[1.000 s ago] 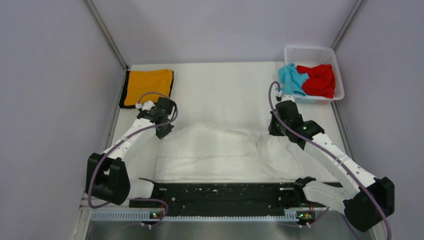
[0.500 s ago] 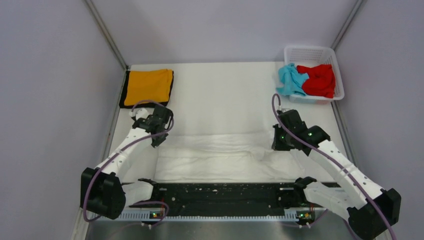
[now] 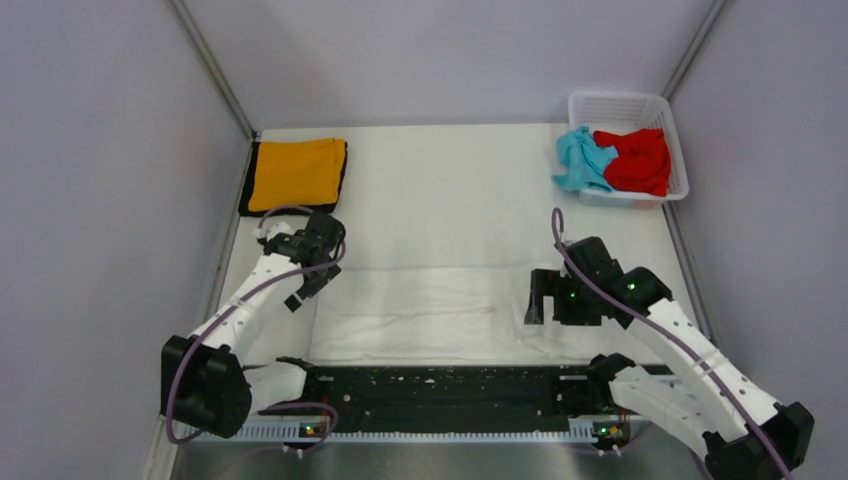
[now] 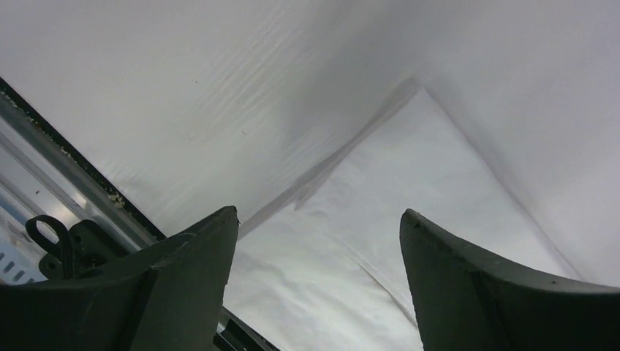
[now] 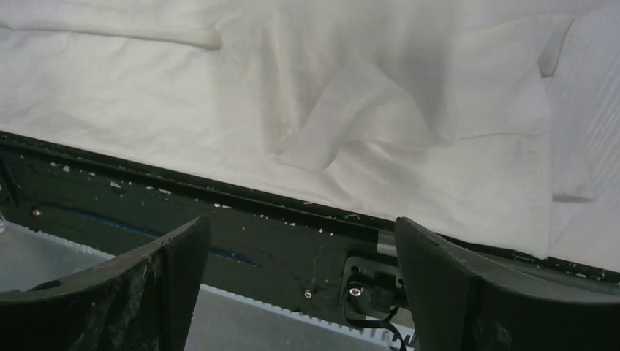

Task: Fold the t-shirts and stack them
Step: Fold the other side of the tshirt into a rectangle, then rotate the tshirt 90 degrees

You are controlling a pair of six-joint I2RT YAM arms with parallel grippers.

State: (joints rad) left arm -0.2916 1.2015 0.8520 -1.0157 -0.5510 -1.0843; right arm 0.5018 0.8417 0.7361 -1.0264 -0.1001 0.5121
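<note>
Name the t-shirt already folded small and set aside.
The orange t-shirt, far left corner. The white t-shirt lies spread between the arms; the blue t-shirt and red t-shirt sit crumpled at the basket.

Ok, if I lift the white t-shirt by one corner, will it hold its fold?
Probably not: the white t-shirt looks thin and floppy, with loose creases and a turned-up flap by its right edge, so it likely drapes and unfolds. It seems light; pushing it would probably bunch it rather than slide it flat.
</note>
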